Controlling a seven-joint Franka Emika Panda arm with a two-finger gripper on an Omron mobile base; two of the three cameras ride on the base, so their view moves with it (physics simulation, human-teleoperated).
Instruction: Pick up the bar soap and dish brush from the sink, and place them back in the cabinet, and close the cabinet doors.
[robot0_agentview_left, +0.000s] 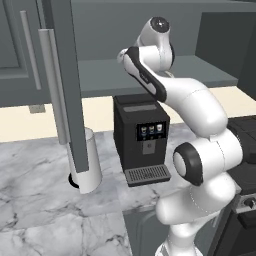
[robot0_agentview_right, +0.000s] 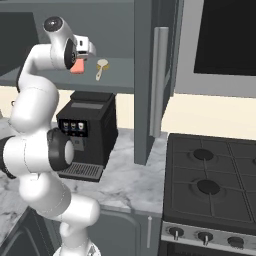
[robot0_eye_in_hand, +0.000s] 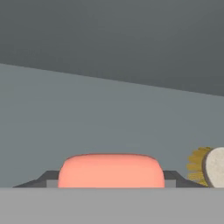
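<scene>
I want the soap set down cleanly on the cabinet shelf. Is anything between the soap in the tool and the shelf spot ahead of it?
Nothing visible does. The bar soap sits between the tool fingers over bare grey cabinet shelf. The dish brush already lies on the shelf, off to one side and apart from the soap.

Dish brush (robot0_eye_in_hand: 214, 167) just beside bar soap (robot0_eye_in_hand: 111, 170)

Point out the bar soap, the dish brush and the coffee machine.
bar soap (robot0_eye_in_hand: 111, 170): hand view, middle of its coral face.
dish brush (robot0_agentview_right: 102, 64): right base view, its round cream head, on the cabinet shelf.
coffee machine (robot0_agentview_left: 140, 145): left base view, its dark front panel.
</scene>
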